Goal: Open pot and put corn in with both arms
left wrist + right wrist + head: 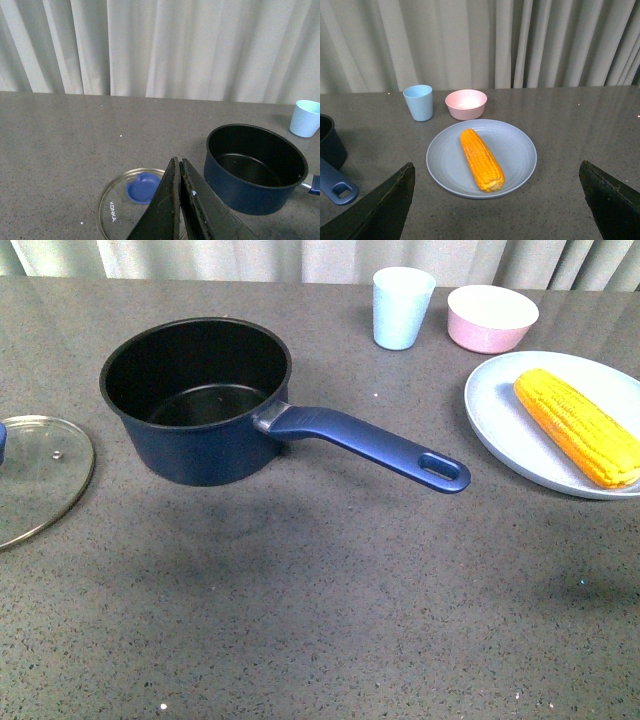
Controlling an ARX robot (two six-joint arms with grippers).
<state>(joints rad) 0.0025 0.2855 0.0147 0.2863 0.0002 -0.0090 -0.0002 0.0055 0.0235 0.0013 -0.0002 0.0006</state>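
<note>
The pot (195,405) stands open, black and empty inside, its long blue handle reaching to my right. Opening looks done to me; getting the corn in is what remains. The pale plate (500,420) sits to the pot's right, just past the handle's end. The glass lid (40,475) lies flat to the pot's left, apart from it. The corn (577,427), a yellow tapered cob, lies on that plate. My right gripper (496,165) hangs with jaws wide apart, facing the cob; next I judge it must lower and close across the cob's middle. My left gripper (180,200), left of the pot, has jaws pressed together on nothing.
</note>
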